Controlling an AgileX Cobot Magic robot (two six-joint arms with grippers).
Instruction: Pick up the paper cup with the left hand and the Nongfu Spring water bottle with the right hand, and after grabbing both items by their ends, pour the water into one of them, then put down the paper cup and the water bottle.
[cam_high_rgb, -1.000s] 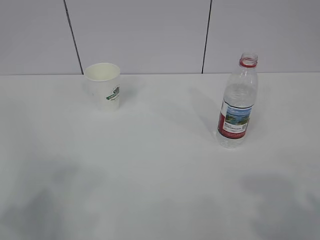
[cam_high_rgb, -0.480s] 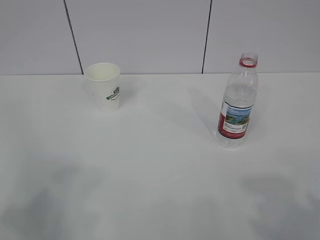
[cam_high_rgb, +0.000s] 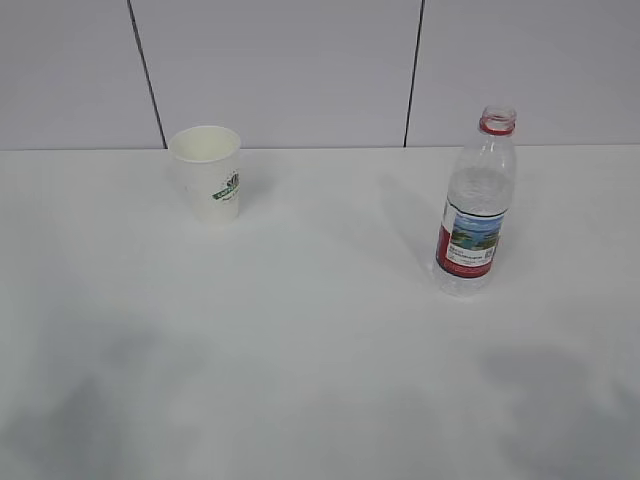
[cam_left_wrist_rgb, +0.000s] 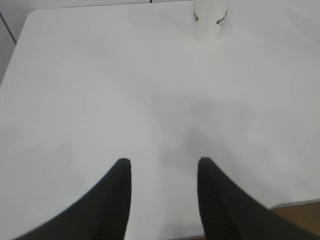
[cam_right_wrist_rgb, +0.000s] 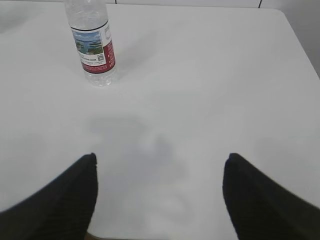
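White matte table (cam_high_rgb: 320, 350) fills most of the exterior view, back edge meeting a wall (cam_high_rgb: 280, 70) of pale grey-white panels. Two thin dark seams (cam_high_rgb: 146, 72) run down the wall, both slightly slanted (one left, one right of centre). Light is soft, even, diffuse; faint grey shadows smudge the tabletop near the front left and front right. Left wrist view shows the table's rounded far-left corner (cam_left_wrist_rgb: 35, 14) with a dark seam beyond it, plus a strip of brown floor (cam_left_wrist_rgb: 300, 220) past the near-right edge. Right wrist view shows the table's right edge and greyish surface (cam_right_wrist_rgb: 305, 25) beyond it.
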